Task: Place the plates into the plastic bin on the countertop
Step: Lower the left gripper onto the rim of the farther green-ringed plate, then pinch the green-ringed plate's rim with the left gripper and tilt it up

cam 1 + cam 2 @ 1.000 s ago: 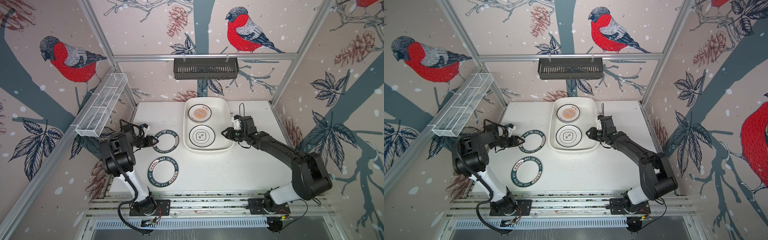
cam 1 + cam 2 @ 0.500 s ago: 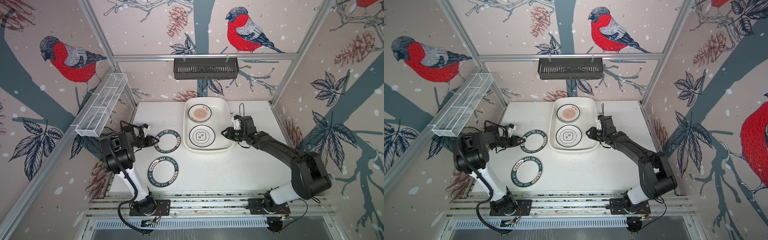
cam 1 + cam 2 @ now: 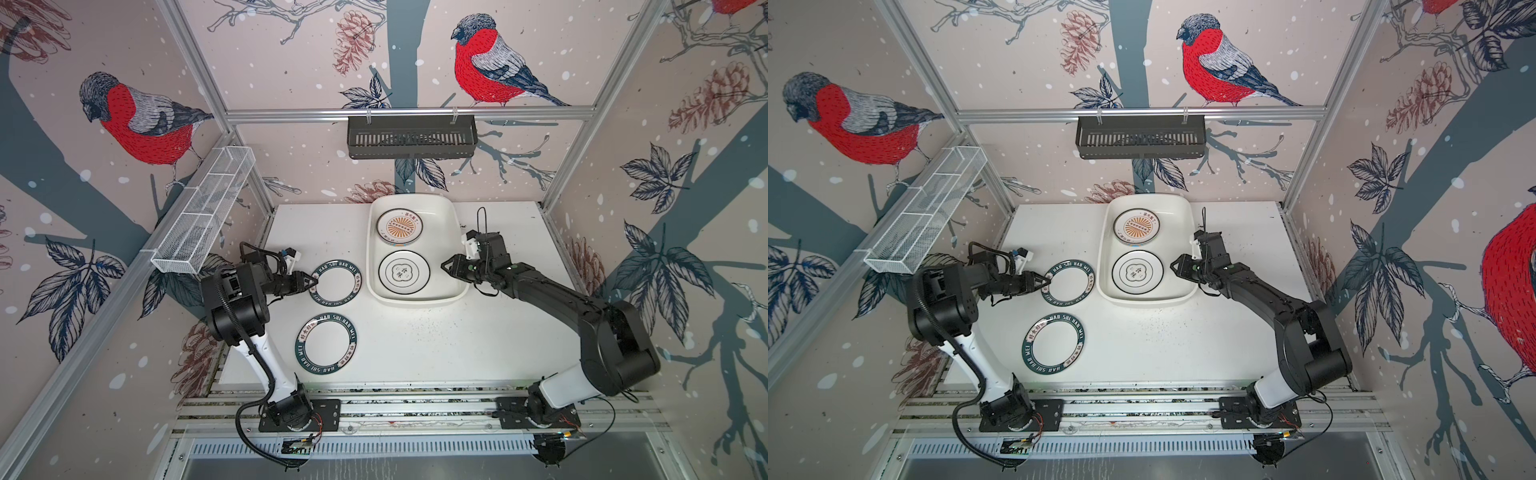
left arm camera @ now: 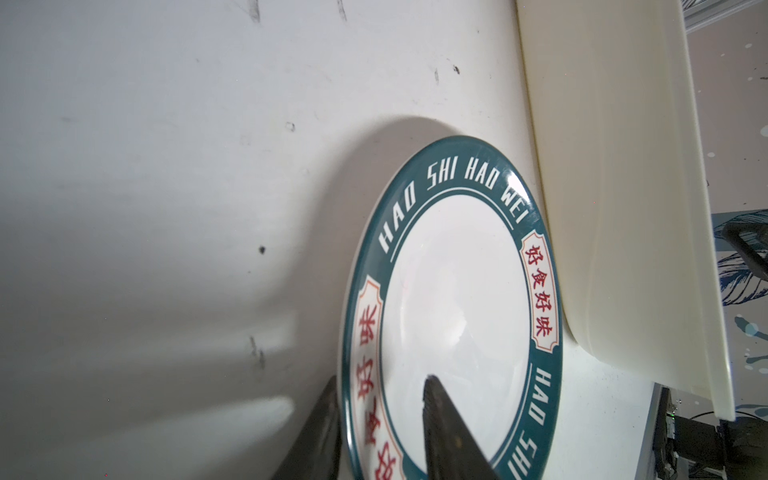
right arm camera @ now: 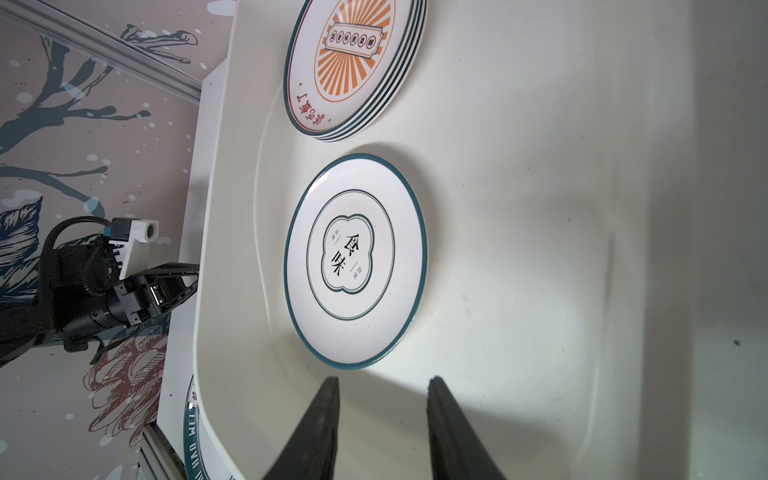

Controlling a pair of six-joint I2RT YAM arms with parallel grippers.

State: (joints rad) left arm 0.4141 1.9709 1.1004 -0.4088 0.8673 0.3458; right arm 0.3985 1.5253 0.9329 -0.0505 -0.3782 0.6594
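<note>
Two plates with dark lettered rims lie on the countertop [image 3: 436,340]. My left gripper [image 3: 314,284] [image 4: 381,379] is closing on the left rim of the farther one [image 3: 336,282] [image 4: 449,291], one finger under its outer edge and one over its well. The nearer lettered plate [image 3: 327,348] lies free. In the plastic bin [image 3: 415,300] [image 5: 540,208] sit a stack of sunburst plates [image 3: 399,226] [image 5: 353,62] and an emblem plate [image 3: 404,272] [image 5: 355,259]. My right gripper [image 3: 444,264] [image 5: 383,379] hangs open and empty over the bin's right side, just short of the emblem plate.
A black slotted shelf [image 3: 411,137] hangs on the back rail. A white wire-mesh basket [image 3: 203,218] runs along the left frame. The farther lettered plate's far edge lies close to the bin's left wall [image 4: 615,208]. Aluminium framing edges the countertop.
The left gripper's jaws have narrowed onto the lettered plate's rim. The plate has shifted slightly toward the bin. The right arm has not moved.
</note>
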